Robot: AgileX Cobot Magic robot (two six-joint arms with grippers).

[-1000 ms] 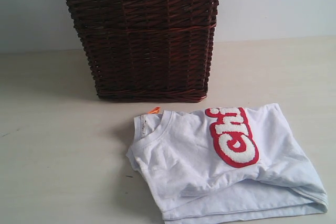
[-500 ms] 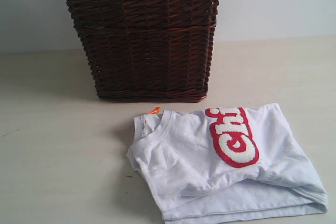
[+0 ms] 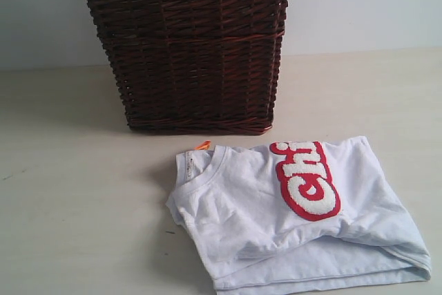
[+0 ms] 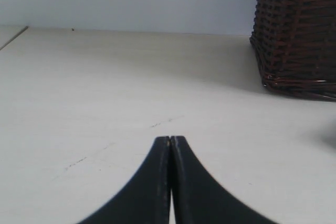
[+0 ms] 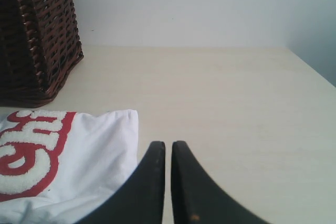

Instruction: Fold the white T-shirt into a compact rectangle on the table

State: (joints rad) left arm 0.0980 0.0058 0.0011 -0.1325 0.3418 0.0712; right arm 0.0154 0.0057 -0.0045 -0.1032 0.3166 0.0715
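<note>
Lower right of the exterior frame: white T-shirt (image 3: 276, 219) lies roughly folded on the table (image 3: 76, 205), before the basket (image 3: 193, 46).
Your left gripper (image 4: 170, 140) is pressed closed, your right gripper (image 5: 168, 145) nearly so; both hold nothing, likely standing off so the fold rests undisturbed.

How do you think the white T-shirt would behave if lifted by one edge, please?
Probably floppy: the white T-shirt lies in soft, creased layers, so it would likely drape and unfold. The thick fuzzy lettering may keep that patch slightly stiffer.
</note>
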